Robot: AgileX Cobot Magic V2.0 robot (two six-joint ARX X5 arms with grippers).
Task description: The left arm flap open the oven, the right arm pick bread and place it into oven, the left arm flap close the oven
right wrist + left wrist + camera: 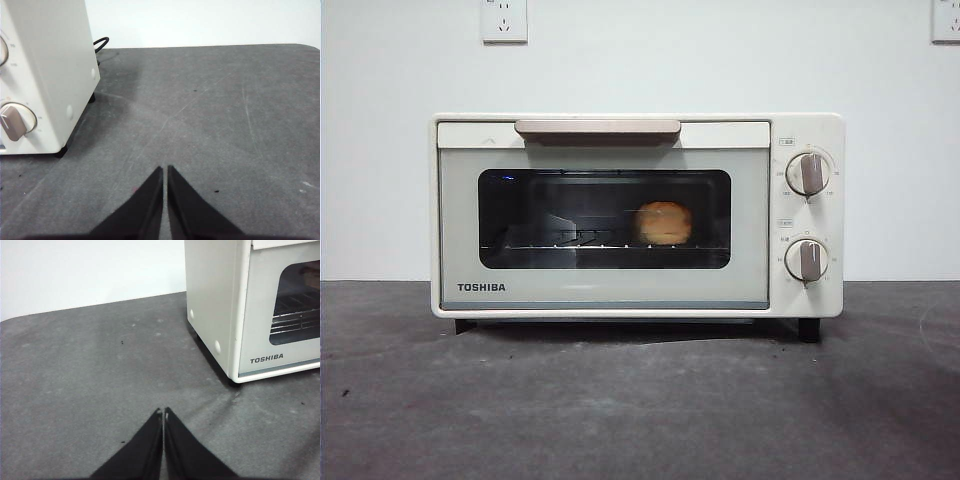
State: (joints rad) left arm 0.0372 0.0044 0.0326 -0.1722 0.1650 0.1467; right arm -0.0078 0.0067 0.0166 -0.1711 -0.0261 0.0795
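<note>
The cream-white TOSHIBA oven (pixel 620 140) stands in the middle of the front view with its door shut. Through the dark glass the golden-brown bread (pixel 663 222) rests on the wire rack, right of centre. My left gripper (pixel 163 412) hovers over the grey table beside the oven (pixel 215 305), jaws shut and holding nothing. My right gripper (pixel 165 170) is off the other side of the oven (pixel 50 75), near its knobs (pixel 15 122), also shut and holding nothing. Neither arm shows in the front view.
The dark grey table (pixel 640 400) spreads in front of the oven. A black power cable (pixel 101 42) curls behind the oven. White wall sockets (pixel 504 19) sit on the wall behind.
</note>
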